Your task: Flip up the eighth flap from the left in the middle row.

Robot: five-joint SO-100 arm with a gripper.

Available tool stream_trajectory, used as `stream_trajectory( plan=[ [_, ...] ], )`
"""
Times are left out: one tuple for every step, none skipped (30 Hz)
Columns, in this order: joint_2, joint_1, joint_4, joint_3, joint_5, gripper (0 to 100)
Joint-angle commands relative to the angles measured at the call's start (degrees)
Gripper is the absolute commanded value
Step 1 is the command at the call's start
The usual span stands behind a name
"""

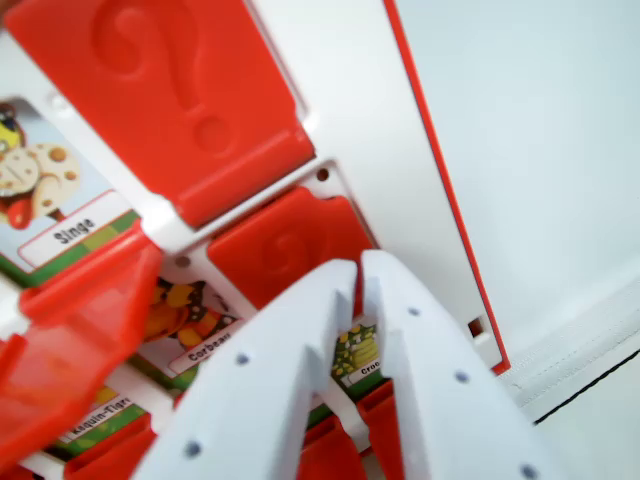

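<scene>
Pincer (358, 265) nearly clenched — empty — tips over a red flap (285, 245) on the board (370, 120).

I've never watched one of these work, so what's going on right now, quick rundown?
Gripper jaws nearly shut, empty, tips at a red flap that lies flat. Neighbouring flap with question mark also down. Cards show alongside. Nothing in the way.

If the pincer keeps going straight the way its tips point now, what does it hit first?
Most likely the lowered red plastic flap with the embossed question mark, lying just beyond the tips of the white pincer. The tips look nearly closed and very near it, though this single view cannot confirm whether they touch.
</scene>
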Motion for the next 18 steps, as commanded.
stream_trajectory(
  plan=[
    [0.6,-0.9,-1.6,-7.6,0.6,0],
    [0.4,-0.9,-1.6,-7.7,0.6,0],
    [0.4,-0.9,-1.6,-7.8,0.6,0],
    [0.3,-0.8,-1.6,-7.9,0.6,0],
    [0.3,-0.8,-1.6,-7.9,0.7,0],
    [0.3,-0.8,-1.6,-7.9,0.7,0],
    [0.3,-0.8,-1.6,-7.8,0.7,0],
    [0.4,-0.8,-1.5,-7.7,0.7,0],
    [0.5,-0.8,-1.4,-7.6,0.8,0],
    [0.8,-0.8,-1.2,-7.4,0.8,0],
    [1.1,-0.8,-1.1,-7.1,0.8,0],
    [1.3,-0.8,-1.1,-7.0,0.9,0],
    [1.8,-0.7,-1.0,-6.7,0.9,0],
    [2.3,-0.7,-0.9,-6.3,0.9,0],
    [3.0,-0.7,-0.8,-5.7,0.9,0],
    [3.9,-0.7,-0.7,-5.0,0.8,0],
    [4.8,-0.7,-0.7,-4.1,0.7,0],
    [6.0,-0.8,-0.5,-3.3,0.6,0]
  ],
)
